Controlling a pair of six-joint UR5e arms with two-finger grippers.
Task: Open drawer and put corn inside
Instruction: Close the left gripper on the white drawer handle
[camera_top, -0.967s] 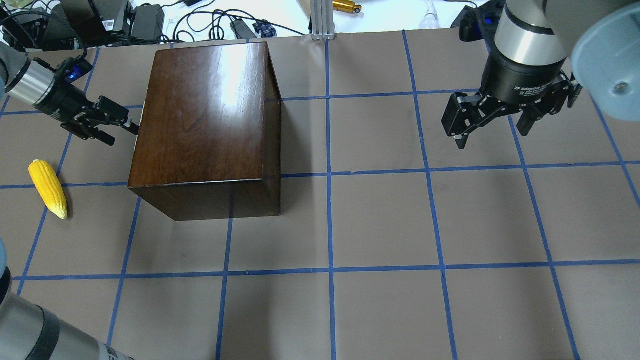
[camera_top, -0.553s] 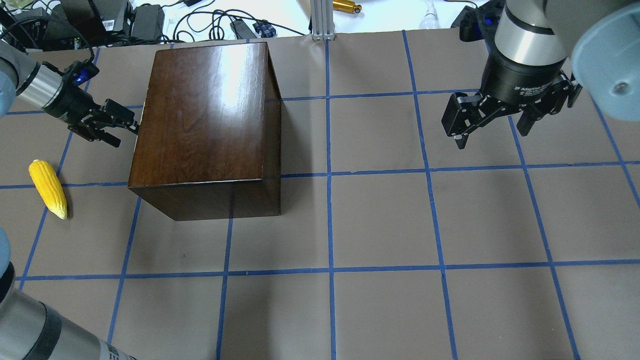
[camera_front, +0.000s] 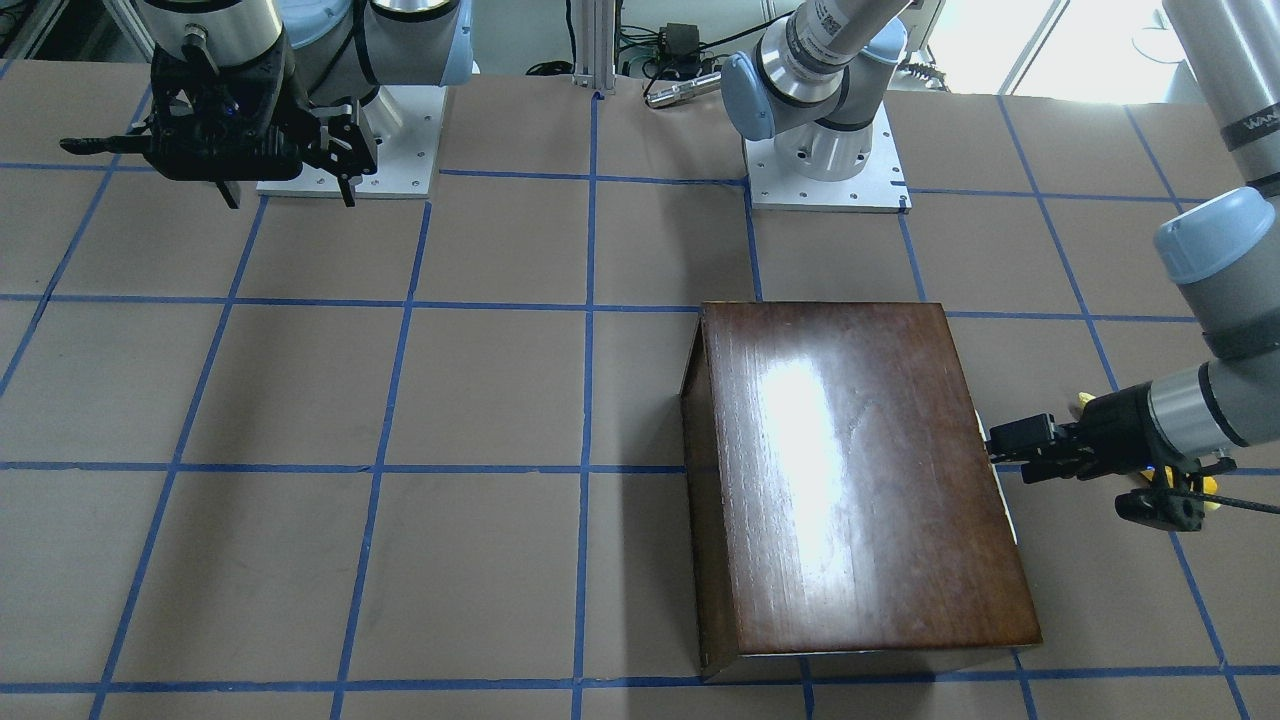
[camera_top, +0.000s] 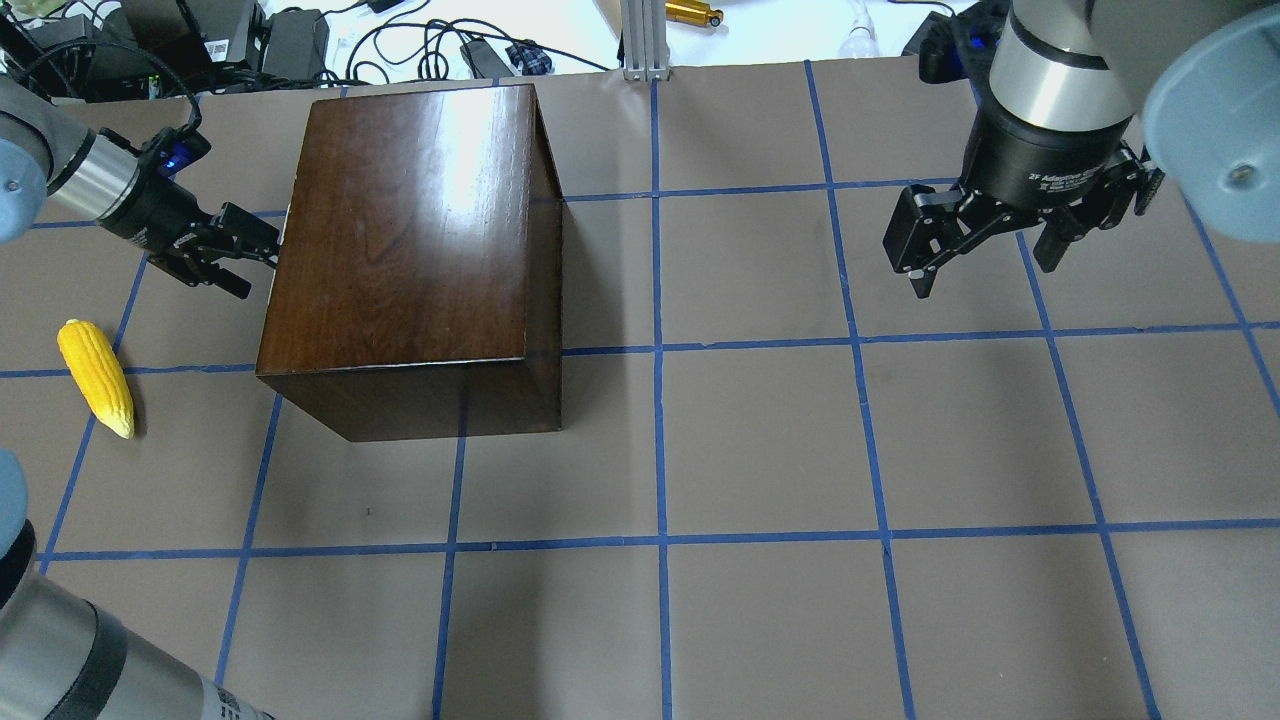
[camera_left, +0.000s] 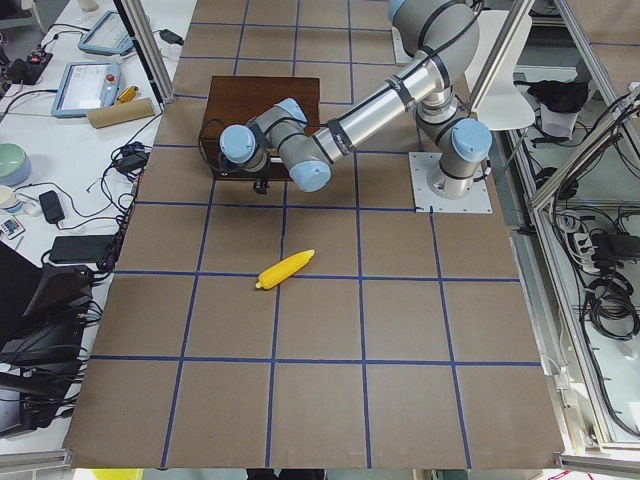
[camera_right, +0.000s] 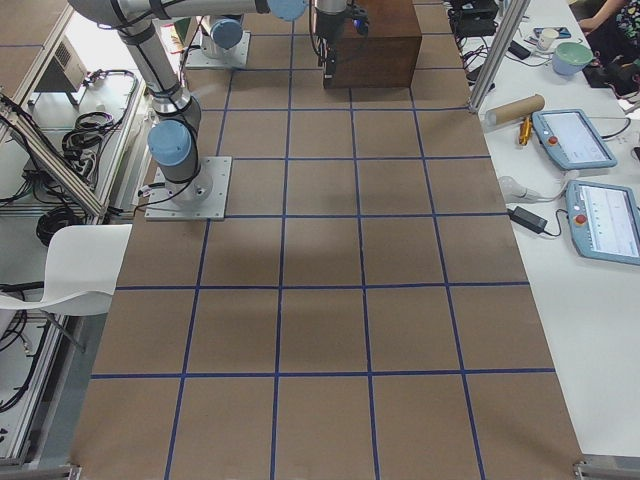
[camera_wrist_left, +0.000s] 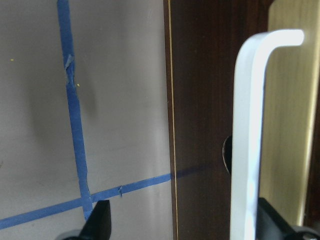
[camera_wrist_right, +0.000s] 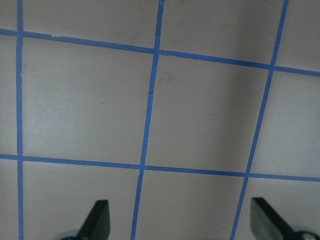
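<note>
Drawer (camera_wrist_left: 200, 100) appears shut, its dark front set in the box (camera_top: 410, 230) face turned toward the left arm. Left claw (camera_top: 255, 272) is held spread at that face, with the white handle (camera_wrist_left: 247, 140) lying between its fingers (contact cannot be confirmed). A closing grip and a pull away from the box are judged next. Corn (camera_top: 95, 378) lies on the surface (camera_top: 760, 440) near the left claw, long axis at a slant to the drawer front. The right claw (camera_top: 985, 275) hangs spread and empty, well apart.

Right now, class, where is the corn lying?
In the overhead view the corn lies on the table at the far left, across a blue tape line, left of the dark wooden box and apart from it.
</note>
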